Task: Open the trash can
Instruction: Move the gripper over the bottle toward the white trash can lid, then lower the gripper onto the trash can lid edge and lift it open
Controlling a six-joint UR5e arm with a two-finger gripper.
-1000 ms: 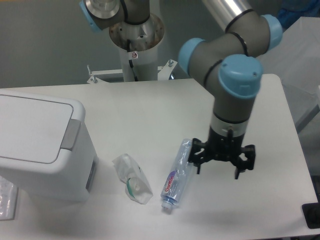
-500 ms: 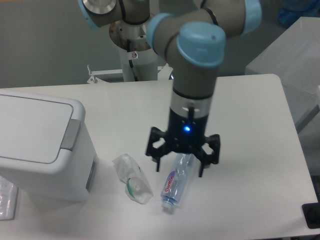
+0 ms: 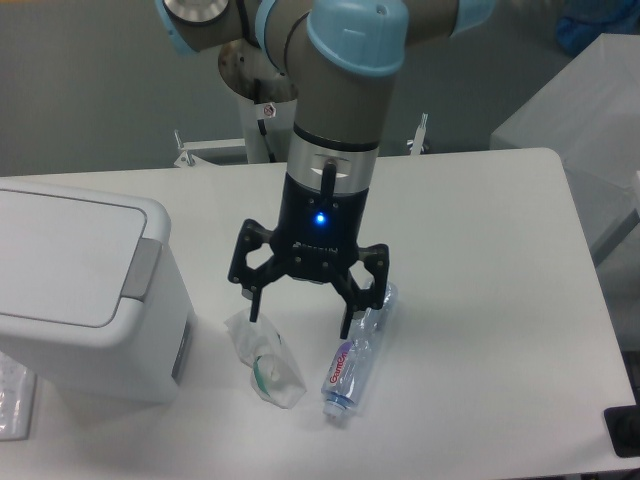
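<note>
Tilted off straight down, the gripper (image 3: 300,308) hangs spread wide and empty, right of the trash can (image 3: 85,290).

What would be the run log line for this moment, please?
claw: open, empty, above table | trash can: lid shut, untouched | bottle: lying on table

The trash can (image 3: 80,290) looks like smooth white plastic with a soft shine, and its push tab (image 3: 141,270) is matt grey. The bottle (image 3: 356,358) is clear, glossy plastic. The crumpled bag (image 3: 264,357) is thin transparent film. The gripper (image 3: 300,306) is matt black. The table (image 3: 500,300) is smooth, matt white.
</note>
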